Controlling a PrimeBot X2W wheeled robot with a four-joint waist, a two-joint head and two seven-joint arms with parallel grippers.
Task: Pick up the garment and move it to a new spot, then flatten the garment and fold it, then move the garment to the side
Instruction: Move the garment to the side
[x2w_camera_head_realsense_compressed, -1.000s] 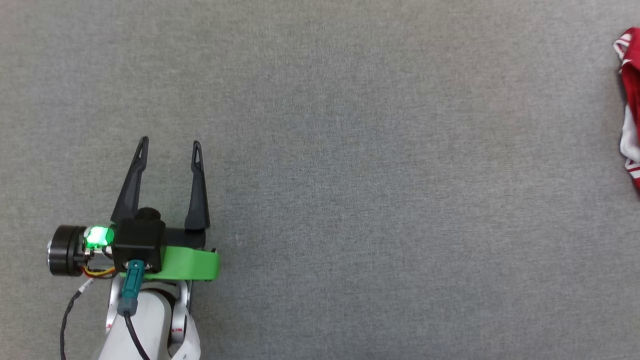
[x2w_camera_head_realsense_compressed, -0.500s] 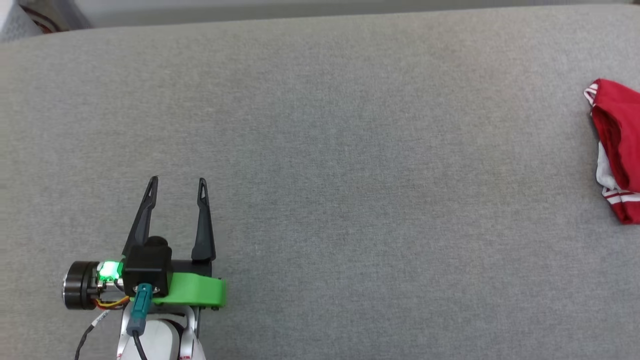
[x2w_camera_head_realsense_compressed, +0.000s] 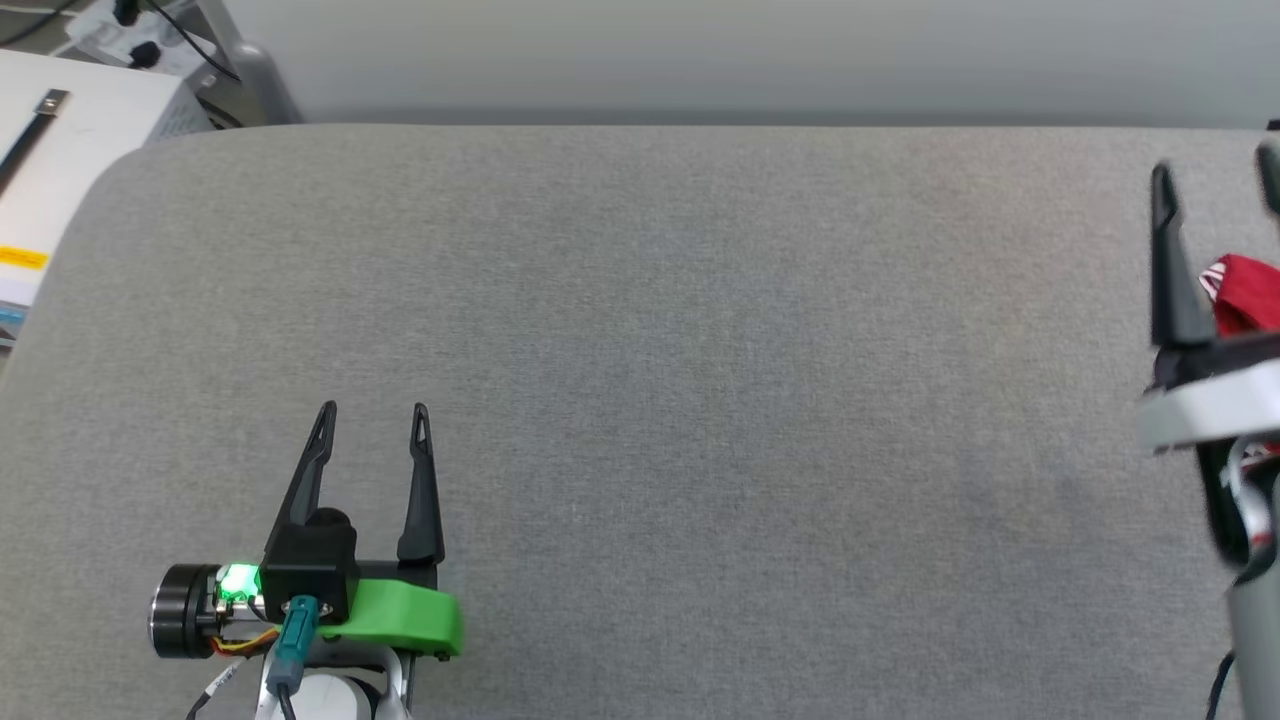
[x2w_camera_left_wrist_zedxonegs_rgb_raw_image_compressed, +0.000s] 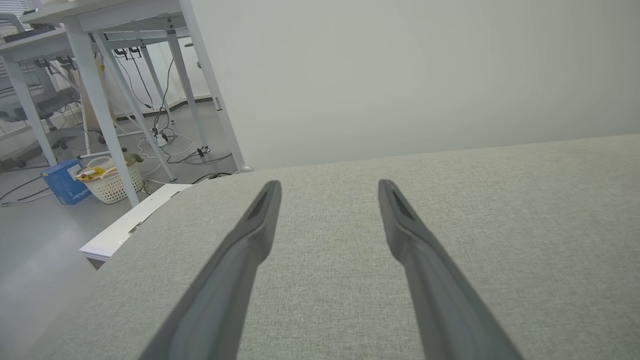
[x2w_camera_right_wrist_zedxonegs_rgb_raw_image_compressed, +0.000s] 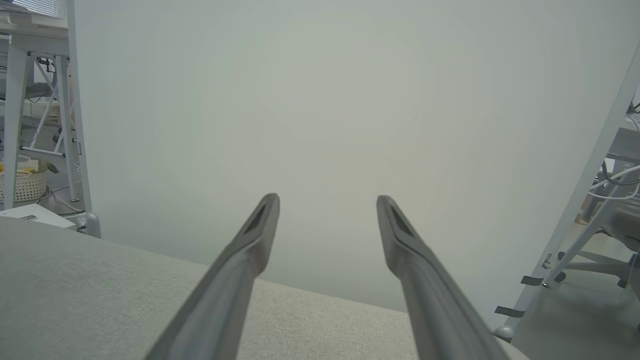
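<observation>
Grey woven-fabric surface carries the crumpled red garment with white-striped trim at its far right, showing between the two long dark fingers of the right gripper, whose jaws stand wide apart, empty. At near left, the left gripper hovers, jaws equally spread, holding nothing.

No legible writing, number or brand.

A yellow label sits on the white panel at the left edge of the head view, too small to read. The blue box on the floor in the left wrist view carries faint print, too blurred to make out. The red fold of the garment shows white marks, possibly trim rather than lettering; no letter or digit can be made out there.
</observation>
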